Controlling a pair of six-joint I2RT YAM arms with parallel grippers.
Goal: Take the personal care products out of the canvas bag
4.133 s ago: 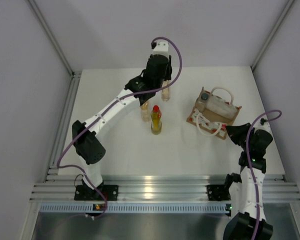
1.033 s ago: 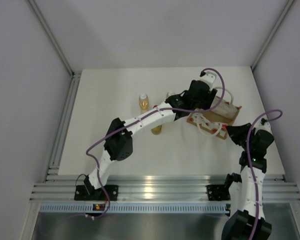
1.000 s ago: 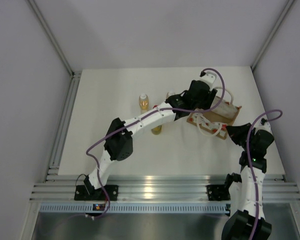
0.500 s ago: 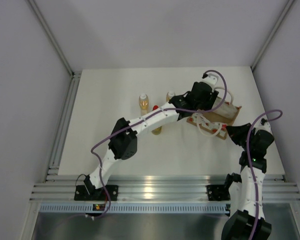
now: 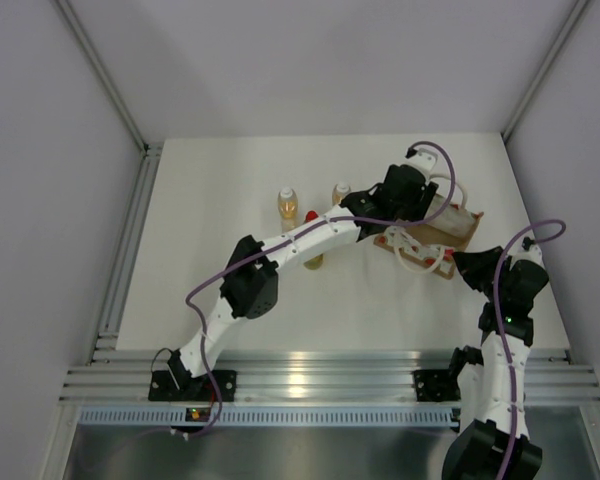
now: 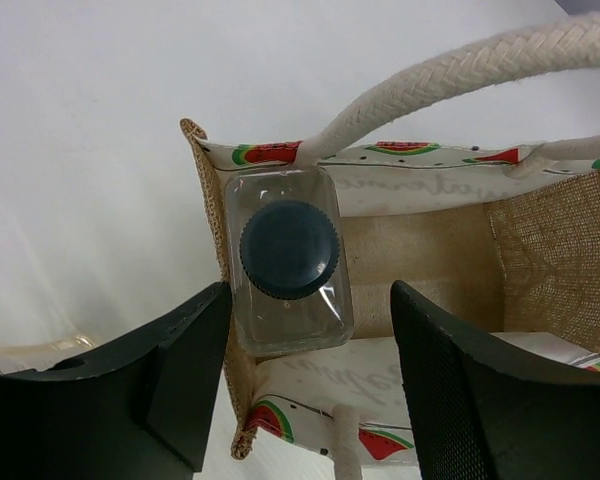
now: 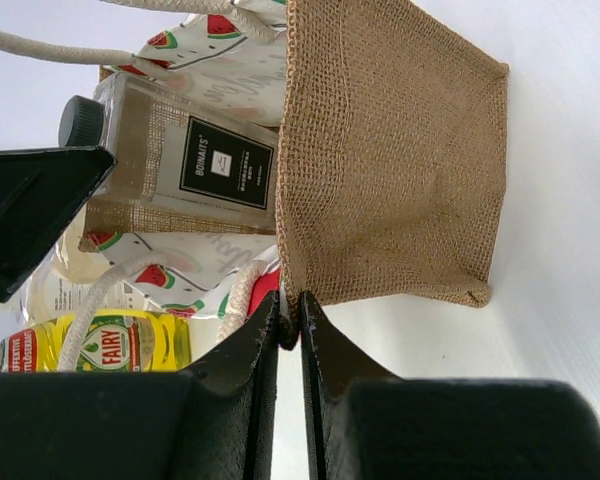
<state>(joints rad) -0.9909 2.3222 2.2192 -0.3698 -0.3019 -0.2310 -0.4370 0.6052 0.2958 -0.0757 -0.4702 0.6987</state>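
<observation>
Sitting inside coarse canvas bag (image 6: 560, 240) is squarish bottle (image 6: 290, 265).

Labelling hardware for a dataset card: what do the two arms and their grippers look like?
Both the left arm and right arm have white links, black joint housings and a looping purple cable. The left gripper has broad, black, wedge-shaped fingers; the right gripper shows the same black fingers.
</observation>
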